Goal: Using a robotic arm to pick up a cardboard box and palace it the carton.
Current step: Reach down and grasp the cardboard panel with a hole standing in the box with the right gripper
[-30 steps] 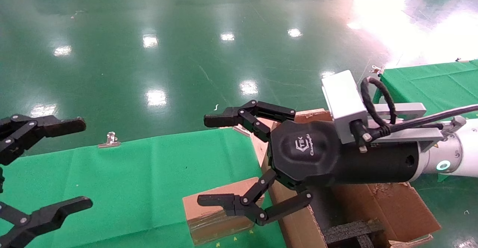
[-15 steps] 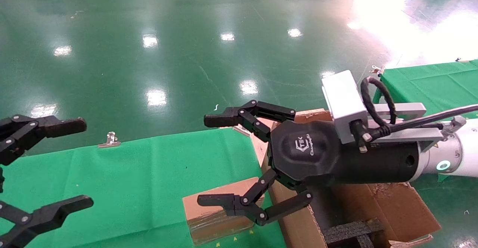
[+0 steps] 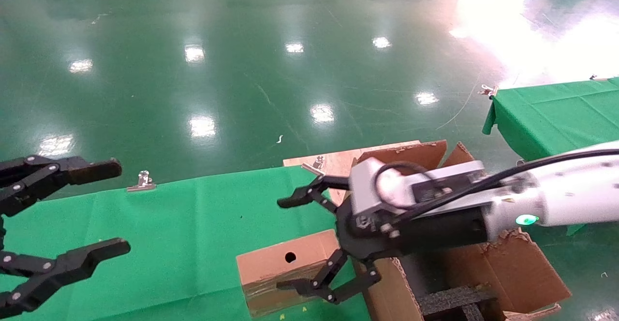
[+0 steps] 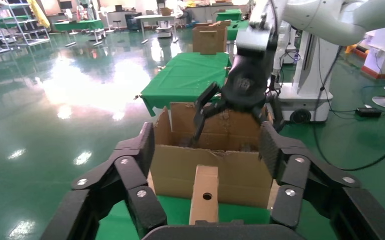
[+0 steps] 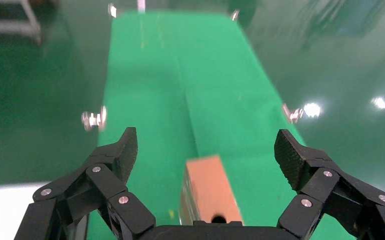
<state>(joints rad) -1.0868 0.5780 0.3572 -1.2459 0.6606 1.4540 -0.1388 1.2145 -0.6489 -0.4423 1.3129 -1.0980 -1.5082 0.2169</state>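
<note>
A small flat cardboard box (image 3: 285,272) lies on a green-clothed tabletop (image 3: 184,234), at about 6 o'clock in the head view. A round hole shows in its upper face and clear tape wraps its near side. Its right end sits just beside the wall of the carton (image 3: 512,272), a large open corrugated box with ragged flaps at 4 o'clock, with black foam blocks (image 3: 454,301) inside. That closeness suggests only a short lift and carry over the wall is needed.

The robotic arm (image 3: 556,200), the robot's right, reaches in from 3 o'clock across the carton. Its right gripper (image 3: 302,243) hangs over the box's right end with jaws spread wide, one fingertip above the far edge and one low at the near taped side. The jaws straddle the box without visibly touching it, so this looks like the approach before a grasp. In the right wrist view the box (image 5: 208,192) lies centred between the open fingers, lengthwise along the reach, probably so the jaws can close across its narrow width.

The left gripper (image 3: 63,214) waits at 9 o'clock, jaws also wide and empty, well apart from the box. Metal clips (image 3: 142,181) hold the cloth at the tabletop's far edge
</note>
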